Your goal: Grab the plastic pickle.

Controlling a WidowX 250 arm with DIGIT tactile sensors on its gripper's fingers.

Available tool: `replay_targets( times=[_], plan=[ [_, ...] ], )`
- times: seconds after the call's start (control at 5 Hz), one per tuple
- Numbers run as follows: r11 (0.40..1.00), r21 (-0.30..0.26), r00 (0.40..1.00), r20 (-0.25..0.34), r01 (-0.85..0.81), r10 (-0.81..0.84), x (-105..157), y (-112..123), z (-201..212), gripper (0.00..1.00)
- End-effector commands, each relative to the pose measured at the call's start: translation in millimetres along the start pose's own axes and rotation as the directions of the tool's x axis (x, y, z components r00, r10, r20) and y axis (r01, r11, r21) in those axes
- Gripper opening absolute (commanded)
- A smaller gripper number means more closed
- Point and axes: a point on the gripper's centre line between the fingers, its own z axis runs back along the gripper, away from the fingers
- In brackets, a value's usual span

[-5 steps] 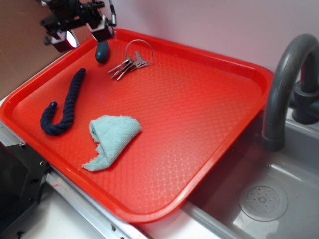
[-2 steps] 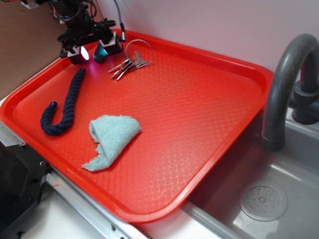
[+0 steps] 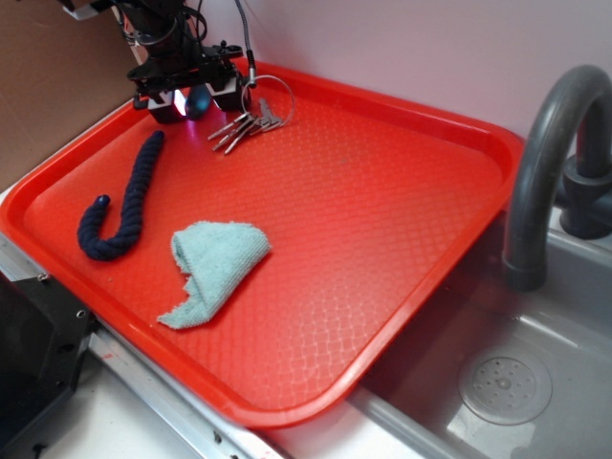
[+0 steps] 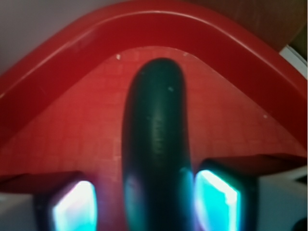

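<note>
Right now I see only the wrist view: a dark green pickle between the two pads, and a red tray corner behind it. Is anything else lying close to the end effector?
Observer: Yes. A bunch of keys lies on the tray right beside the end effector, on its faucet side.
Operator: Is there also something on the other side?
Observer: A navy rope, bent like a hook, lies nearer the front of the tray, apart from the end effector.
Operator: Does the outside camera show the pickle well?
Observer: No. Only a small dark part of the plastic pickle shows between the fingers there.
</note>
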Motion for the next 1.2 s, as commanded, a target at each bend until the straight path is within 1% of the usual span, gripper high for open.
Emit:
replay_targets(
  times=[0.0, 0.2, 0.4, 0.6, 0.8, 1.0],
  plan=[
    [1.0, 0.022, 1.0, -0.002, -0.002, 0.002, -14.2, 5.2, 2.2, 0.0],
    [1.0, 0.009, 1.0, -0.013, 0.002, -0.002, -15.4, 9.1, 31.5, 0.0],
    [0.997, -0.057, 0.997, -0.051, 0.046, -0.049, -15.7, 10.7, 83.8, 0.0],
    [0.977, -0.172, 0.983, -0.11, 0.129, -0.149, -16.8, 10.7, 136.0, 0.0],
    [0.951, -0.208, 0.963, -0.09, 0.231, -0.253, -38.0, -1.2, 193.7, 0.0],
    [0.912, -0.301, 0.945, -0.088, 0.277, -0.316, -57.9, -6.7, 245.9, 0.0]
  ],
)
